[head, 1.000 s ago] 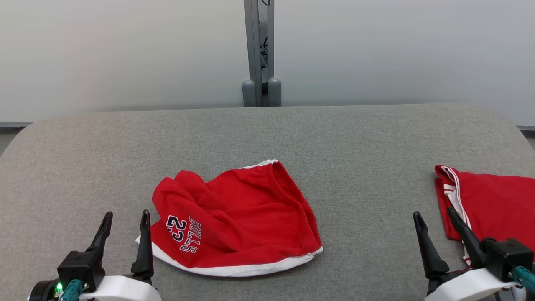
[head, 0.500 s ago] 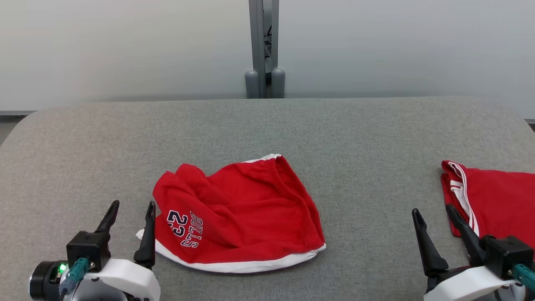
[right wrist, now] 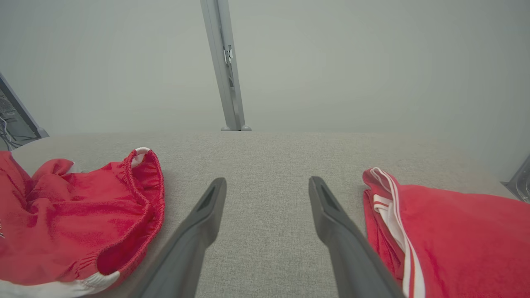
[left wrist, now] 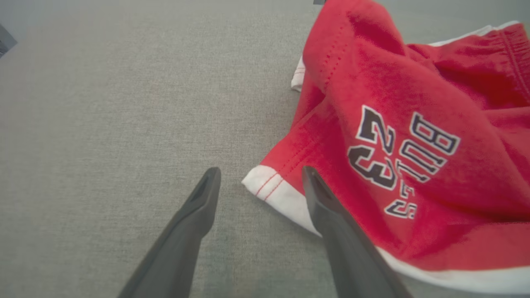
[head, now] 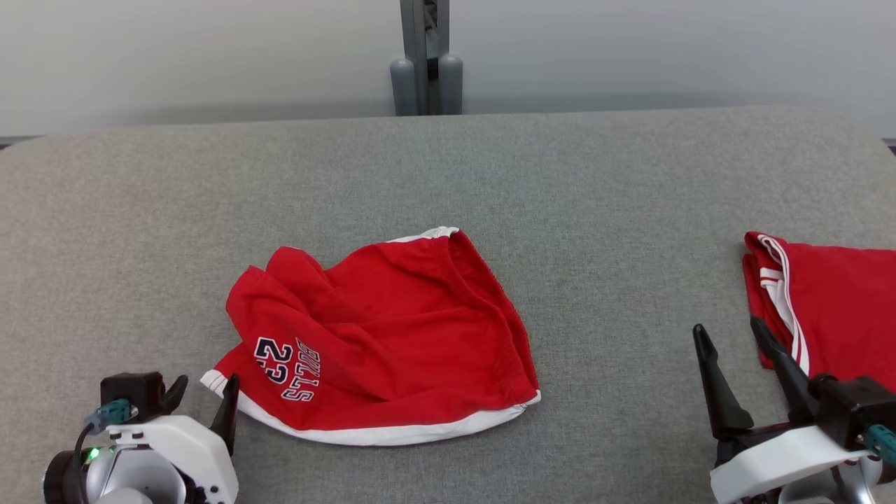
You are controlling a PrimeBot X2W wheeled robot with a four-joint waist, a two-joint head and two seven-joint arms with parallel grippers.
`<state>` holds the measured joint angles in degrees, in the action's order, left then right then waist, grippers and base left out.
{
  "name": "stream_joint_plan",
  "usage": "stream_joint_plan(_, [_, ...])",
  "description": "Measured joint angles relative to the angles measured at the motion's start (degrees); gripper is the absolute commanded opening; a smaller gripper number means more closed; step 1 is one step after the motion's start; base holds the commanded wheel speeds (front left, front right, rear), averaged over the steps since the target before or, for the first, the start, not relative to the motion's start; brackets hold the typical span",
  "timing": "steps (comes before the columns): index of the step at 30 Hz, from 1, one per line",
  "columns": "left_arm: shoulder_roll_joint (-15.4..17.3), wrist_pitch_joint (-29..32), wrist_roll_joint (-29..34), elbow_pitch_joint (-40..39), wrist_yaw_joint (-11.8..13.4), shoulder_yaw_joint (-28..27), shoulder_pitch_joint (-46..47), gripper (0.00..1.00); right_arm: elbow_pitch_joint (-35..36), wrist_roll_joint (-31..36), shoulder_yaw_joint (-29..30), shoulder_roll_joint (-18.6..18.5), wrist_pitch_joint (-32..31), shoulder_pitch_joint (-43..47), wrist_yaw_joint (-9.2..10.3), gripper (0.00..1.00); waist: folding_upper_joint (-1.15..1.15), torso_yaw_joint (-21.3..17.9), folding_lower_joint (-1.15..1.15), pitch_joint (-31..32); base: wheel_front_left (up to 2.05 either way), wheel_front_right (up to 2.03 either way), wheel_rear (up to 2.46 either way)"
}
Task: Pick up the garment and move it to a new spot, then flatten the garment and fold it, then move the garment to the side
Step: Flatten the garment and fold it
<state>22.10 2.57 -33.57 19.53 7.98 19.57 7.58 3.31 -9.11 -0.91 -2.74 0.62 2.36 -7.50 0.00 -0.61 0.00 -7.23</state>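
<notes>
The garment [head: 381, 343] is a pair of red shorts with white hems and dark "BULLS 23" print, lying rumpled on the grey table [head: 490, 175]. Its white-hemmed corner [left wrist: 269, 188] lies just ahead of my left gripper [left wrist: 258, 176], between the two open fingers and nearest the right one. In the head view the left gripper [head: 206, 392] sits at the shorts' lower left corner, tipped downward. My right gripper [head: 728, 336] stands open over bare table, well right of the shorts [right wrist: 83, 219], holding nothing.
A second red garment with white stripes [head: 826, 308] lies at the table's right edge, close beside my right gripper's outer finger [right wrist: 352, 244]. A grey post [head: 420, 56] stands behind the table's far edge. Bare table spreads behind and between the two garments.
The head camera has tilted down, shifting the whole picture. My left gripper has tipped forward and lowered toward the shorts' lower left corner. The right gripper has held its place.
</notes>
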Motion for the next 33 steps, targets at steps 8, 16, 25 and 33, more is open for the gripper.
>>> stream_joint_plan(8, [-2.3,1.9,-3.6,9.4,-5.0,0.6,5.0,1.00,-0.6,-0.1,-0.1,0.0,1.0,-1.6,0.00,1.00,0.00,-0.5,0.00,-2.8,0.00,0.00,0.00])
stream_joint_plan(16, [-3.1,-0.1,-5.0,14.5,-7.3,0.0,8.2,0.00,-0.9,0.1,-2.3,0.0,1.4,-2.2,0.01,1.00,0.00,-1.2,0.00,-3.9,0.00,0.00,0.00])
stream_joint_plan(25, [-3.8,-1.3,-5.2,14.7,-7.5,0.7,8.5,0.00,-1.6,-0.2,-18.6,-4.4,-2.2,-1.8,0.00,1.00,0.00,0.1,0.00,-3.8,0.00,0.00,0.00])
stream_joint_plan(33, [-4.7,-1.4,-4.7,15.3,-7.9,1.9,9.8,0.00,-5.2,-3.1,-27.3,-8.3,-3.9,-4.7,0.00,1.00,0.00,1.9,0.00,-3.7,0.00,0.00,0.00])
